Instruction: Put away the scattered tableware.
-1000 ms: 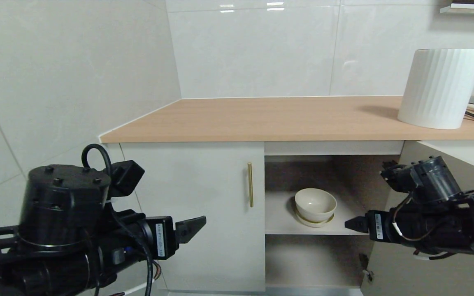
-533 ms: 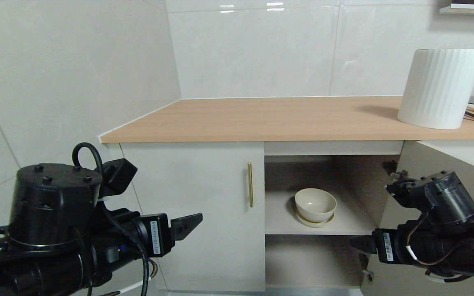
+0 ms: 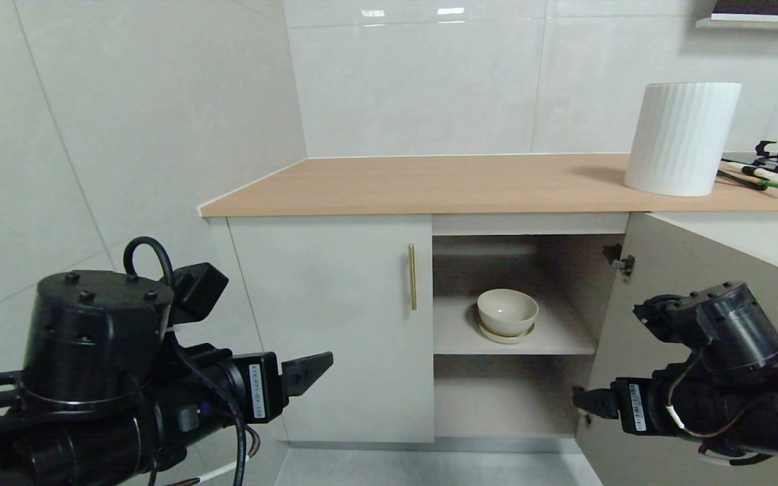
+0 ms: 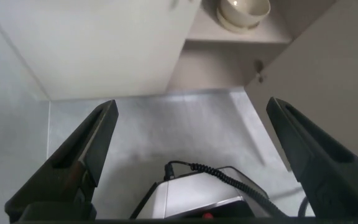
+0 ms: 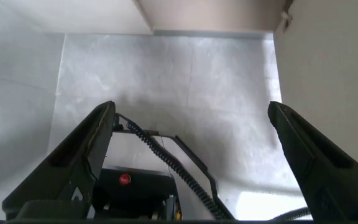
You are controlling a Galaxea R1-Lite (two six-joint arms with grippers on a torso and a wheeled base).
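Bowl [image 3: 507,312] first: a cream one, upright, sitting on a small matching plate [image 3: 505,334] on the upper shelf [image 3: 561,335] of the cupboard under the bench [image 3: 443,182]. The pair sits toward the left half of the open compartment, a little back from the shelf's front edge. A lower compartment lies beneath that shelf.

The cupboard's right door [image 3: 686,270] is swung wide open toward the near right, and its hinge [image 3: 618,260] shows on the inner wall. The left door [image 3: 335,324] is closed, with a slim brass handle [image 3: 412,277] standing upright along its right edge, just beside the opening.

On the bench, far to the right, stands a tall white ribbed container [image 3: 683,138]. A few long utensils [image 3: 767,177] lie just right of it.

The left tool [image 3: 304,373] hangs low at the near left, in front of the closed door, pointing right and well apart from the bowl. Its wrist camera shows its two dark fingers [image 4: 82,155] spread wide, with nothing between them, above the grey floor [image 4: 166,118].

The right tool [image 3: 588,399] hangs low at the near right, against the inner face of the open door, its tip level with the lower compartment. Its fingers [image 5: 82,155] are also spread wide and hold nothing.
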